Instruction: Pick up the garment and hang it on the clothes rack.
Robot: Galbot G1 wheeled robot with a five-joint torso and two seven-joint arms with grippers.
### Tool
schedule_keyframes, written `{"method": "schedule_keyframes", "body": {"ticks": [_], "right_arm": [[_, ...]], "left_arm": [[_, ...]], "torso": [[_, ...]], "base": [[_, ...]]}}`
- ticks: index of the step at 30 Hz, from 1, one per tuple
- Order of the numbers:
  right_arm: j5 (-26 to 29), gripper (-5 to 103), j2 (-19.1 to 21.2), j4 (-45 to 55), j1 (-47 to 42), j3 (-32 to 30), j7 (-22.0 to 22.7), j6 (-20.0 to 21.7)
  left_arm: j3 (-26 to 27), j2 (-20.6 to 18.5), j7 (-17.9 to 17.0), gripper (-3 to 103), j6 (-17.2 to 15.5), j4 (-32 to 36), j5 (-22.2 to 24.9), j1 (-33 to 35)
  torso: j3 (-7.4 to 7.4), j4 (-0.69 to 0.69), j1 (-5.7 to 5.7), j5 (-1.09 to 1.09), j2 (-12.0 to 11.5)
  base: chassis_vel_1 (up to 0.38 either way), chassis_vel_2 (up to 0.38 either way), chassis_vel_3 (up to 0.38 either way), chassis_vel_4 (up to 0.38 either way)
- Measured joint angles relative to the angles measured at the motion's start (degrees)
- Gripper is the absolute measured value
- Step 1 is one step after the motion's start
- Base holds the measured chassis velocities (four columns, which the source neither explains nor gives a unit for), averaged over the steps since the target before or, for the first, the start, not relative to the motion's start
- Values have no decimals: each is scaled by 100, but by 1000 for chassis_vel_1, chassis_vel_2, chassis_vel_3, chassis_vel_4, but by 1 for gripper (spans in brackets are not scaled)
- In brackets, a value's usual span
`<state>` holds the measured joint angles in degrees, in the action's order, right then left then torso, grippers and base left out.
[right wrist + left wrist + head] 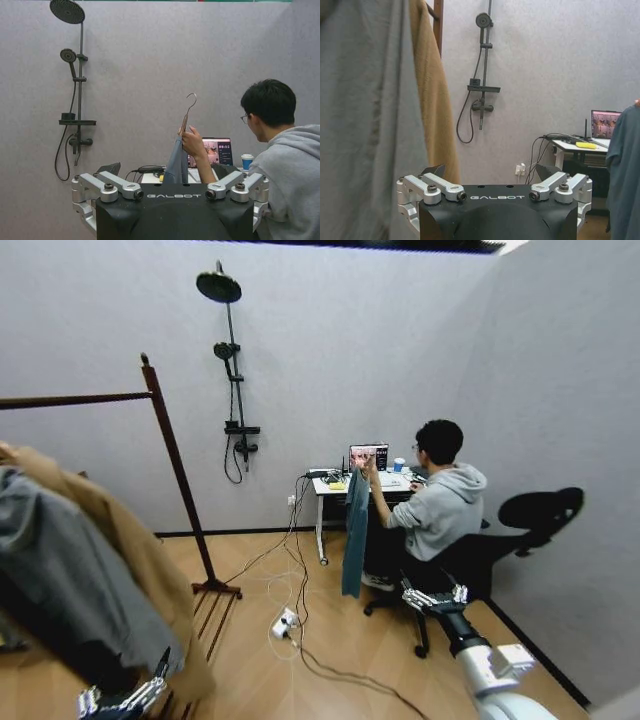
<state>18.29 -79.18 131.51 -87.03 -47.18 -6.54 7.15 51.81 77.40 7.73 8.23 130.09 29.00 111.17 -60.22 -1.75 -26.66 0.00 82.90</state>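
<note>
The dark teal garment (355, 530) hangs on a wooden hanger whose metal hook (190, 102) a seated person's hand (190, 142) holds up beside the desk. The garment also appears edge-on (176, 164) and at one side (625, 175). My right gripper (433, 597) is open and empty, low and to the right of the garment, pointing at it from some way off. At the bottom left my left gripper (125, 700) is open and empty, close to the clothes hanging there. The dark wooden clothes rack (178, 475) stands at the left, its top bar (75, 399) running to a knobbed post.
A long tan coat (120, 540) and a grey hoodie (60, 570) hang on the rack. A white desk (330, 490) with a laptop, the person's office chair (535, 515), and a power strip (285, 623) with cables lie ahead. A shower fixture (232, 370) is on the back wall.
</note>
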Motion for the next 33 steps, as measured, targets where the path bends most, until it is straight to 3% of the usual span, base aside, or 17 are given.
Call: {"method": "schedule_keyframes", "body": {"ticks": [8,11,14,17,18,23,33], "right_arm": [[-26,100,35,-8,37,63,133,72],[208,100,120,-102,212,135,268,94],[563,100,309,-270,576,161,406,253],[1001,100,820,-900,1478,238,879,468],[1001,100,820,-900,1478,238,879,468],[1154,100,1609,-2062,2575,456,839,537],[1315,100,1966,-2932,3581,1087,889,802]], "left_arm": [[0,0,0,100,0,0,0,0],[0,0,2,100,0,0,0,-1],[0,0,1,100,0,0,0,-1],[0,0,-1,100,0,0,0,-1],[0,0,-1,100,0,0,0,-1],[0,0,2,100,0,0,0,0],[0,0,0,100,0,0,0,0]], "torso": [[1,0,0,-3,0],[-1,-1,-2,0,-1],[-1,-2,-7,-3,-2],[-3,1,-8,3,-4],[-3,1,-8,3,-4],[1,0,4,3,1],[0,1,1,0,1]], "base": [[-351,354,363,-355],[-343,310,345,-347],[-262,250,205,-251],[-106,125,34,-66],[-73,62,22,-29],[-8,-21,19,68],[18,-43,-24,16]]}}
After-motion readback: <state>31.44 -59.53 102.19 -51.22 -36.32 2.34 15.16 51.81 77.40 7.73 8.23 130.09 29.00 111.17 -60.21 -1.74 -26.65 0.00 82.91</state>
